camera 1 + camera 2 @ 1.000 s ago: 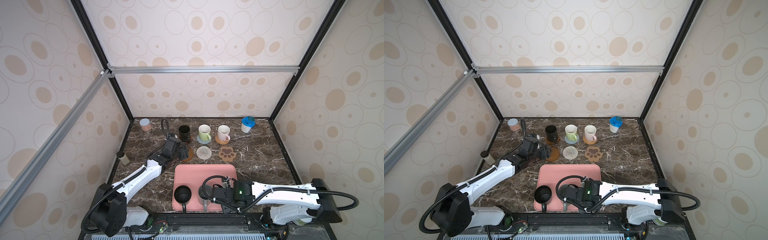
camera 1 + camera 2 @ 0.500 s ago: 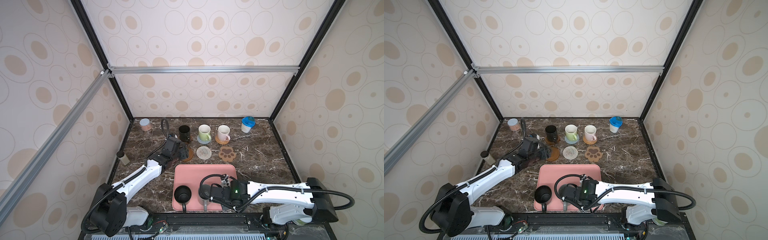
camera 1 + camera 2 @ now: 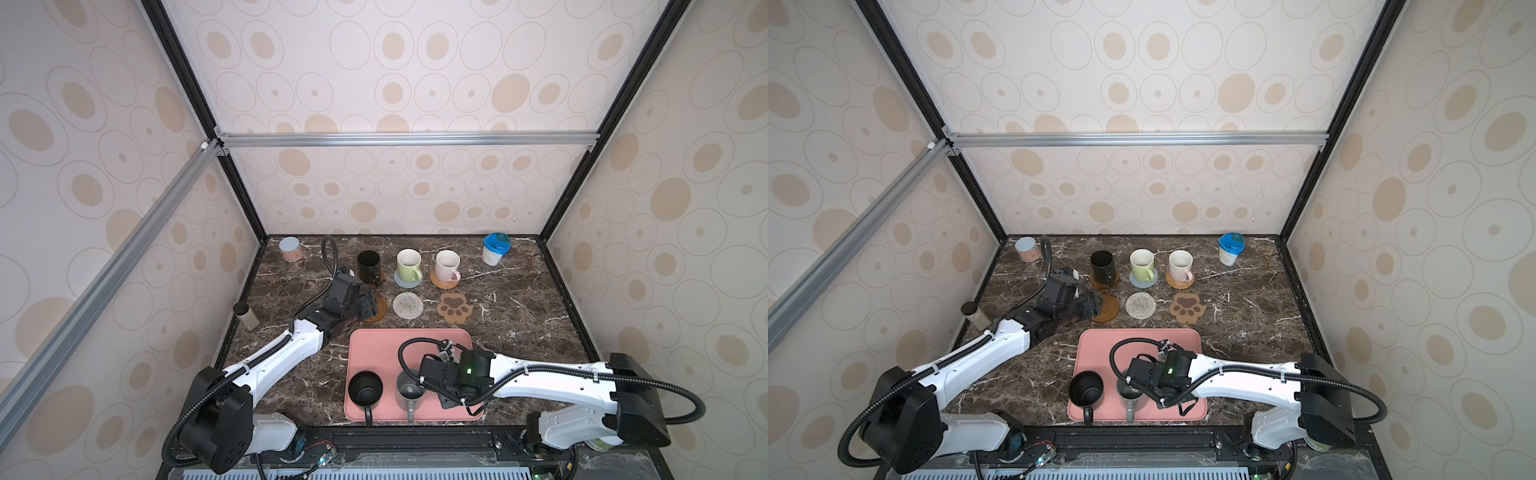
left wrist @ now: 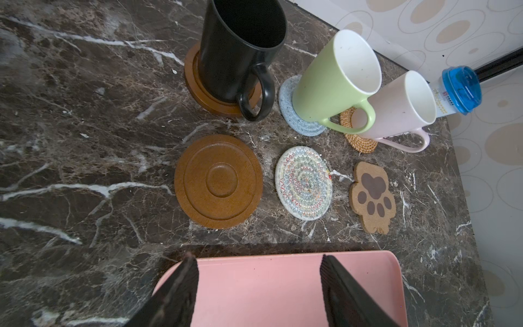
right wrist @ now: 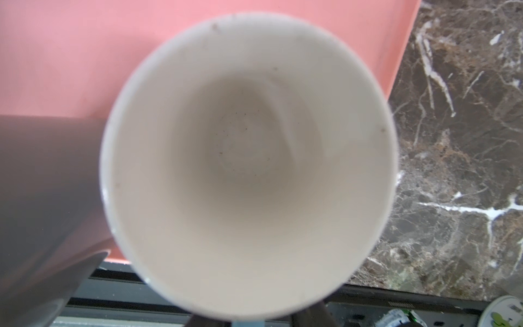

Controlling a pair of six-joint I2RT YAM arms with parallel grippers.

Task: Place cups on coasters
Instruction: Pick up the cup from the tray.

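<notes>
At the back a black mug (image 3: pixel 368 264) stands on a brown disc, a green mug (image 3: pixel 409 264) on the blue-grey coaster and a pink mug (image 3: pixel 447 264) on the rattan one. The second brown disc (image 4: pixel 218 181), woven round (image 3: pixel 407 304) and paw coaster (image 3: pixel 454 307) are bare. On the pink tray (image 3: pixel 415 345) stand another black mug (image 3: pixel 365 386) and a grey mug (image 3: pixel 409 390). My right gripper (image 3: pixel 449 400) hangs over a light blue mug (image 5: pixel 249 158), its fingers flanking the handle; top views hide that mug. My left gripper (image 4: pixel 259 260) is open, empty, beside the bare brown disc.
A pinkish can (image 3: pixel 289 248) stands at the back left corner and a white tub with a blue lid (image 3: pixel 494 248) at the back right. A small dark-lidded jar (image 3: pixel 246 316) sits by the left wall. Black frame posts edge the table.
My right arm has shifted a little to the left over the tray, toward the grey mug. The left arm has not moved.
</notes>
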